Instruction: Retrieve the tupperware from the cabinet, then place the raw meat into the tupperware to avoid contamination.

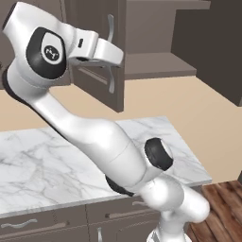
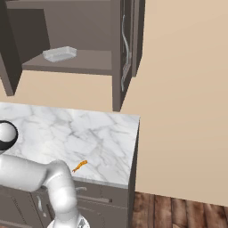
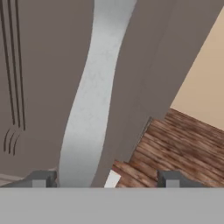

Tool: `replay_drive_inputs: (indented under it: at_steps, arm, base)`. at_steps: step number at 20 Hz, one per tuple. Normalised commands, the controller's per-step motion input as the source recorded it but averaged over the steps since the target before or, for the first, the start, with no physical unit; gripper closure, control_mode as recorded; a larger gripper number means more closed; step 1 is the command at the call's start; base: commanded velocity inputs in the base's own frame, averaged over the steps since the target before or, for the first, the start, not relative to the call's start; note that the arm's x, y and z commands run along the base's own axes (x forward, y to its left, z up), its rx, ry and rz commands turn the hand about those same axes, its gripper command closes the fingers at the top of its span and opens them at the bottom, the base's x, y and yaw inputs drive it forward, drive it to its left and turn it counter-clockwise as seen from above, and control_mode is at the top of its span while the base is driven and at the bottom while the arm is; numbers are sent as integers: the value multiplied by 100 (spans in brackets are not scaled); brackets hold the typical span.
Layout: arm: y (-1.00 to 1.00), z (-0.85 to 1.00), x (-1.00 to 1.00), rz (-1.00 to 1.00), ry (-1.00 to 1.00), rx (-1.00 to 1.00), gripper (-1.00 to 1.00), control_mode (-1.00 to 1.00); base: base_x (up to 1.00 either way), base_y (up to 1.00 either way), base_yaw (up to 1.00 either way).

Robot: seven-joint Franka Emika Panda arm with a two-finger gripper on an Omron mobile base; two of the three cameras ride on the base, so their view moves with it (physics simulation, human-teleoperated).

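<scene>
Cabinet (image 2: 116, 53) door's open, gripper (image 3: 105, 180) spread wide straddling its handle (image 3: 89, 109), gripping nothing; tupperware (image 2: 59, 54) unfetched on shelf (image 2: 84, 60), raw meat (image 2: 79, 166) on desk (image 2: 102, 142).

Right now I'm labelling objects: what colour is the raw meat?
Orange-brown; the raw meat shows best in the right base view, on the marble counter.

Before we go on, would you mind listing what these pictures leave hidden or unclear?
- Left base view: the arm covers much of the counter; neither tupperware nor raw meat is visible there.
- Right base view: the tupperware on the cabinet shelf is too small to show whether it has a lid; the raw meat is a tiny speck.
- Hand view: the door handle is cut off at the top.
</scene>
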Motion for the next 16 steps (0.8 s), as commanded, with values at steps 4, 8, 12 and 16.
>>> replay_drive_inputs:
  at_steps: [4,8,12,16]
  arm:
    - [-7,0,-48,-10,1,0,-100,-100]
    - [-6,0,-47,-10,0,0,-100,-100]
    - [-2,0,-70,-15,0,0,-100,-100]
    - [0,0,-74,-15,0,0,-100,-100]
  base:
    - [0,0,0]
    - [0,0,0]
    - [0,0,0]
    - [0,0,0]
